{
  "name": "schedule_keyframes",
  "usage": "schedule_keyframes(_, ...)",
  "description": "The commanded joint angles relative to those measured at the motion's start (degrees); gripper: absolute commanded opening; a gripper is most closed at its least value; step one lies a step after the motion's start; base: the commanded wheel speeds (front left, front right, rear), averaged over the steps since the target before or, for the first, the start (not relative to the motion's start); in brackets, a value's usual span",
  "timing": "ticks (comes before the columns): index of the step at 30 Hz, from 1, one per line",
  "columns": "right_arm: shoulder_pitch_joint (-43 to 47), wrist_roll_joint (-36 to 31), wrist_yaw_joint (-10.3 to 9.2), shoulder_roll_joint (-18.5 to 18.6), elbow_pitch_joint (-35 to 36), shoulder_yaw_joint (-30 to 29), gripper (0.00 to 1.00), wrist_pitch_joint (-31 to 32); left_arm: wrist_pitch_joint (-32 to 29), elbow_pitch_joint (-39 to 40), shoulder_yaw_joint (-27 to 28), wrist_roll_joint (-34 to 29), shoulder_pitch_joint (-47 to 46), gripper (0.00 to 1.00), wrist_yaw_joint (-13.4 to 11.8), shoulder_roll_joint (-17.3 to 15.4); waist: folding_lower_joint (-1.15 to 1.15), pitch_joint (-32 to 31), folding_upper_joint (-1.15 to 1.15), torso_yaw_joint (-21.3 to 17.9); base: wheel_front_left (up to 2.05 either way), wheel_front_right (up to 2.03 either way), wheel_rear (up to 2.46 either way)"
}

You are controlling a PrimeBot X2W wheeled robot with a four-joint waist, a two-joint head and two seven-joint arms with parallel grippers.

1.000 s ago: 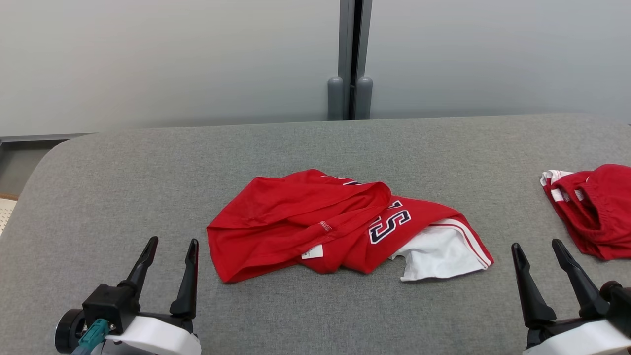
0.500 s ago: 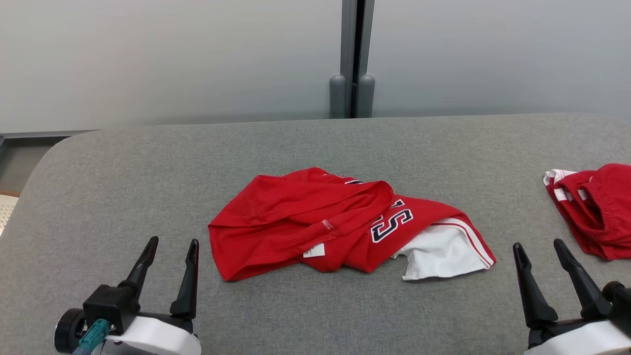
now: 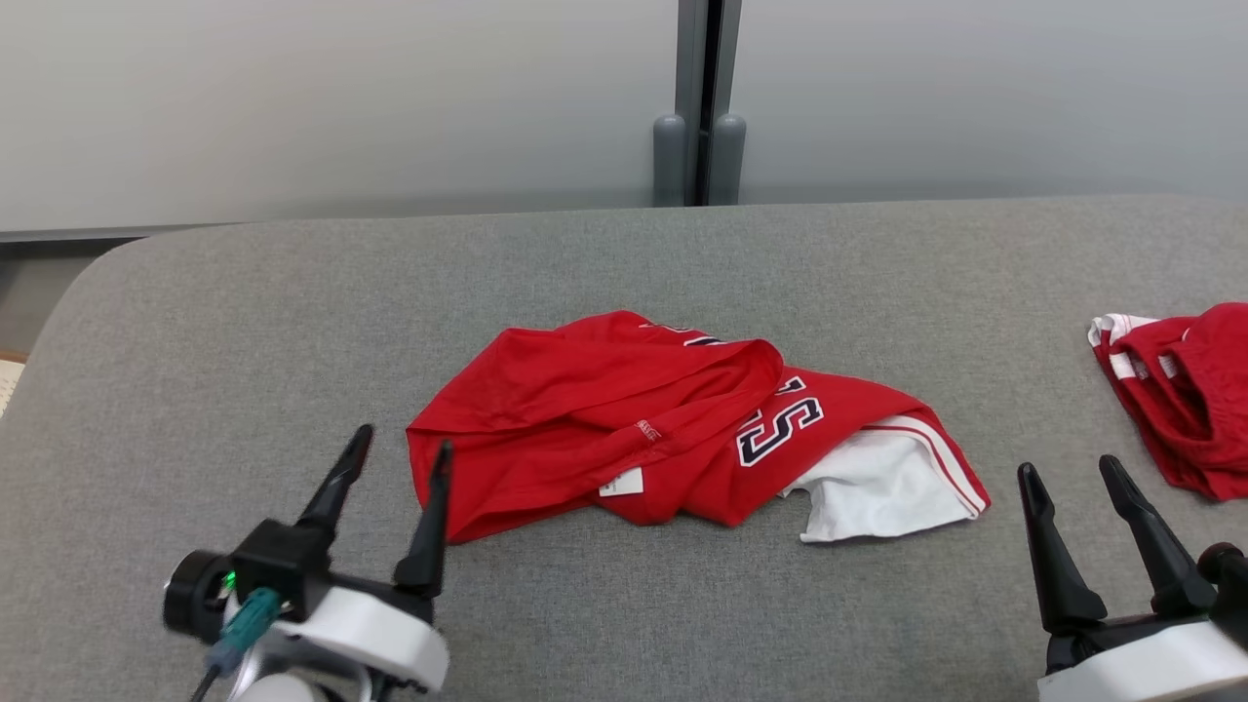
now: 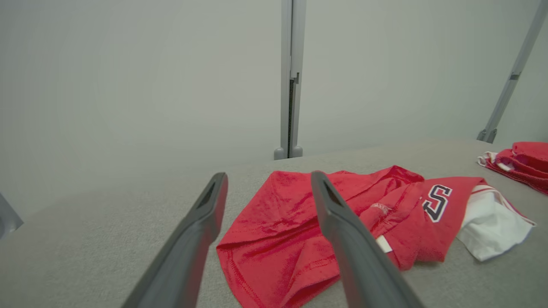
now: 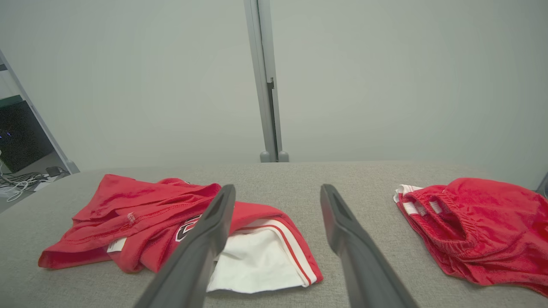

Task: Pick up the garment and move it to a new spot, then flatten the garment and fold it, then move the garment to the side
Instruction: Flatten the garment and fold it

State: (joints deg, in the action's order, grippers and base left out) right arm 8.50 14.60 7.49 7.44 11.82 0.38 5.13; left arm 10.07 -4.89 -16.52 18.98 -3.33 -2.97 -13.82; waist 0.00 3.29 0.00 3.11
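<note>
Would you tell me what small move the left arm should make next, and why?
Probably ease the left gripper forward and down so its open fingers straddle the near left corner of the red garment. The garment lies crumpled and unheld on the grey table, and that corner sits just ahead of the fingertips.

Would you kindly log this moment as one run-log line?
garment: crumpled on table, unheld | left claw: open, at garment's left edge | right claw: open, clear of cloth | second red garment: far right
</note>
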Motion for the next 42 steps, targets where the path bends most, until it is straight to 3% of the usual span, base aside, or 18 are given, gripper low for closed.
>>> schedule_keyframes(1,-0.79,0.20,0.00,0.05,0.25,-0.16,1.00,0.02,-0.27,0.25,-0.78,-0.76,-1.81,1.00,0.62,0.33,0.00,0.99,0.00,-0.03,0.00,0.00,0.00)
schedule_keyframes(12,-5.84,1.00,0.00,-0.06,-1.00,3.00,1.00,-1.14,-8.31,-8.28,-15.46,-3.93,-16.79,1.00,8.10,7.53,0.00,9.48,0.00,-5.41,0.00,0.00,0.00)
schedule_keyframes(21,-8.09,1.44,0.00,-1.07,-3.70,3.40,1.00,-3.84,-11.49,-20.98,-15.87,-2.05,-25.10,1.00,8.75,8.33,0.00,13.47,0.00,-10.12,0.00,0.00,0.00)
schedule_keyframes(24,-8.42,1.58,0.00,-1.24,-4.45,3.32,1.00,-4.48,-11.19,-22.98,-15.44,-1.39,-26.47,0.00,8.90,8.42,0.00,13.74,0.00,-10.41,0.00,0.00,0.00)
schedule_keyframes(32,-8.88,1.97,0.00,-1.13,-5.60,3.23,1.00,-5.06,-7.69,-18.36,-13.70,2.20,-25.49,0.00,8.92,8.88,0.00,13.03,0.00,-8.50,0.00,0.00,0.00)
schedule_keyframes(40,-8.36,1.77,0.00,-1.03,-5.65,2.12,1.00,-4.75,-6.77,-10.66,-8.68,4.43,-20.31,0.00,4.27,5.41,0.00,11.70,0.00,-5.87,0.00,0.00,0.00)
schedule_keyframes(42,-8.12,1.68,0.00,-1.19,-5.40,1.66,1.00,-4.52,-7.12,-7.21,-5.82,5.90,-15.94,0.00,1.63,3.43,0.00,11.59,0.00,-5.00,0.00,0.00,0.00)
